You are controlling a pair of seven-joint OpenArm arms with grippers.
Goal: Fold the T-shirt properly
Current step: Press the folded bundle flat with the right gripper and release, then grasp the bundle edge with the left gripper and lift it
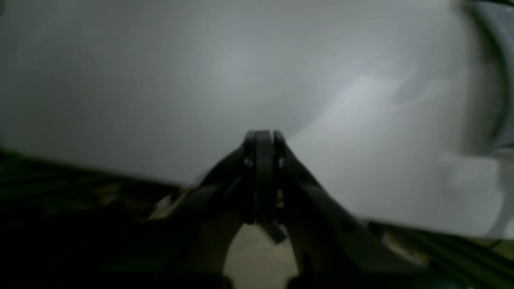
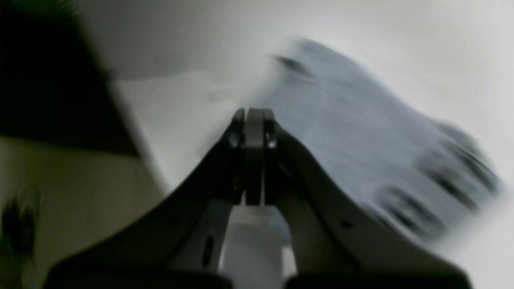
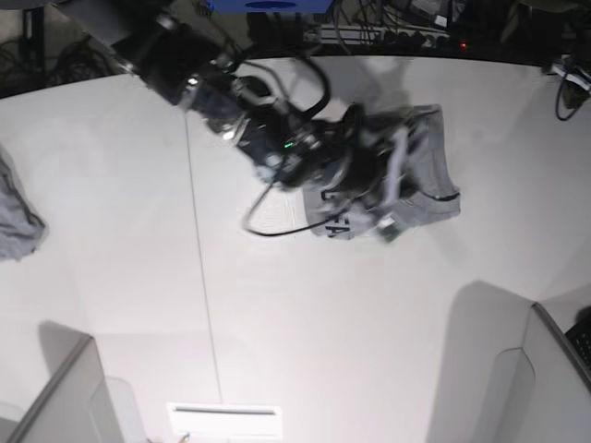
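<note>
The T-shirt (image 3: 420, 175) lies in a folded heather-grey bundle on the white table (image 3: 305, 332), with black lettering (image 3: 337, 221) showing at its near edge. In the right wrist view the T-shirt (image 2: 353, 132) is blurred and lies just right of my right gripper (image 2: 255, 114), whose jaws are shut with nothing between them. My right arm (image 3: 231, 101) reaches in from the upper left and hangs over the shirt, hiding its left part. My left gripper (image 1: 263, 136) is shut and empty above bare table near an edge. Only a part of the left arm shows in the base view, at the upper right edge.
A smaller grey cloth lump (image 3: 17, 221) lies at the table's left edge. Grey panels stand at the lower left (image 3: 65, 397) and lower right (image 3: 545, 378). Cables and gear (image 3: 397, 23) line the far side. A seam (image 3: 199, 249) runs down the table.
</note>
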